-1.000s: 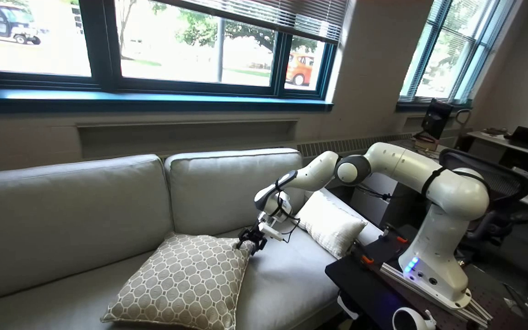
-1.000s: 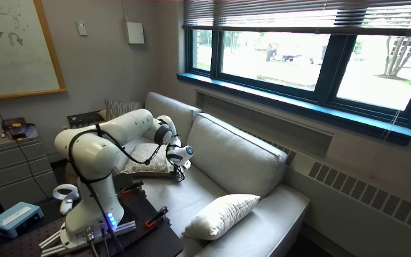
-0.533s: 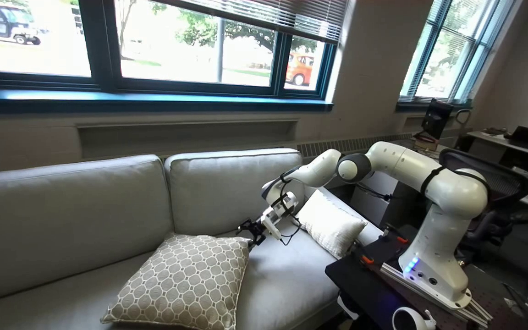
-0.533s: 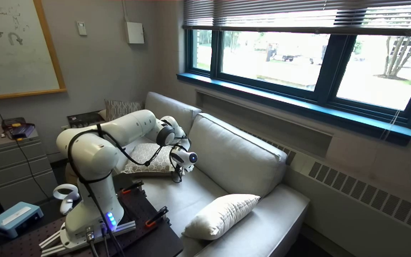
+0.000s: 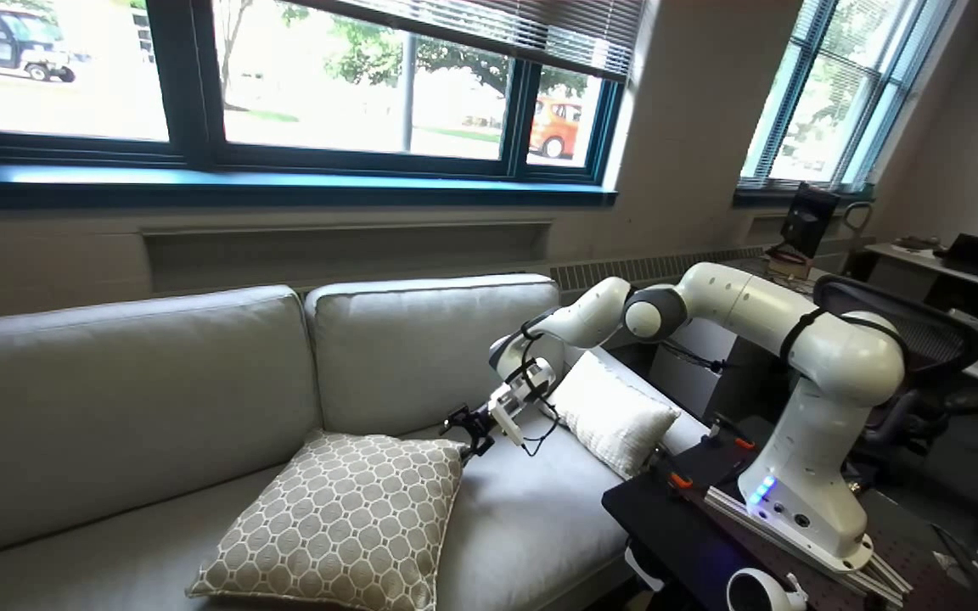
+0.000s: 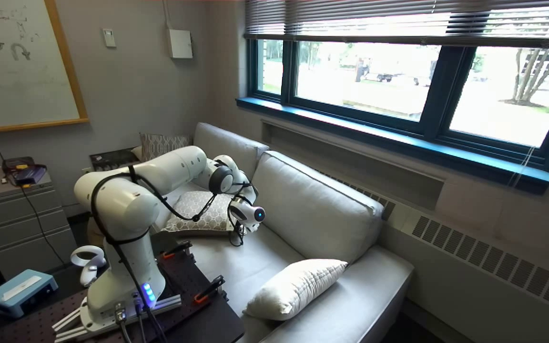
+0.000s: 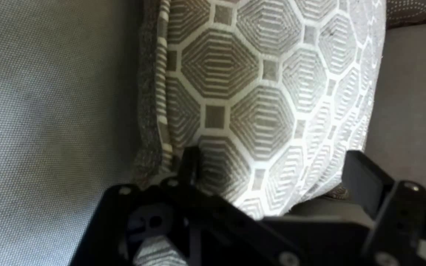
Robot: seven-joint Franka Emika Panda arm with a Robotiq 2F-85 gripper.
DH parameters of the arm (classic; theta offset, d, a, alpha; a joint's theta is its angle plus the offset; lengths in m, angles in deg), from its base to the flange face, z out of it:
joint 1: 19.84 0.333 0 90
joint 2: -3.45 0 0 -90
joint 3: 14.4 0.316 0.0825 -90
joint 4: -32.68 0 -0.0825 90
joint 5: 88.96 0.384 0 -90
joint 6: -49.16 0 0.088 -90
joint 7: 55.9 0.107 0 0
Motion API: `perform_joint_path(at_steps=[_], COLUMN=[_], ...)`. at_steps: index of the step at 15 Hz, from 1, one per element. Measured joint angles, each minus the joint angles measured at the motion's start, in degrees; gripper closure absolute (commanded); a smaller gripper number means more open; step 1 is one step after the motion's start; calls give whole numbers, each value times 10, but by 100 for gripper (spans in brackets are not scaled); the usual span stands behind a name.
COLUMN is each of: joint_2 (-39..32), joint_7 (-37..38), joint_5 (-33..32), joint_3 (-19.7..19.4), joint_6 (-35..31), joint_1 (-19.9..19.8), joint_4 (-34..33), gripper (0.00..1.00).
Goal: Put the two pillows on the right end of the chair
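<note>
Low in the wrist view, the claw (image 7: 274, 162) gapes wide. The tan pillow (image 7: 261, 96), upper centre, shows between its fingers (image 7: 366, 181).

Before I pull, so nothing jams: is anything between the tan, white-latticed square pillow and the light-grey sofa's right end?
Yes: the black gripper by the tan pillow, then the smaller cream-white pillow against the armrest.

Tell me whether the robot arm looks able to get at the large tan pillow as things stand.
Probably yes: the open jaws stand at a corner of the tan pillow, with nothing visible in between.
</note>
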Motion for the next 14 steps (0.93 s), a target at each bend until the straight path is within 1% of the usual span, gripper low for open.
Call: perform_joint_path(at_steps=[6, 10, 12, 13, 14], joint_2=[0, -1, -1, -1, -1], joint_7=[35, 36, 36, 35, 35], joint_5=[-86, -85, -105, -106, -105], joint_3=[6, -2, 8, 6, -1], joint_6=[-1, 14, 13, 19, 28], joint_1=[-2, 8, 7, 11, 19], joint_4=[11, 14, 17, 18, 18], gripper=[0, 0, 0, 0, 25])
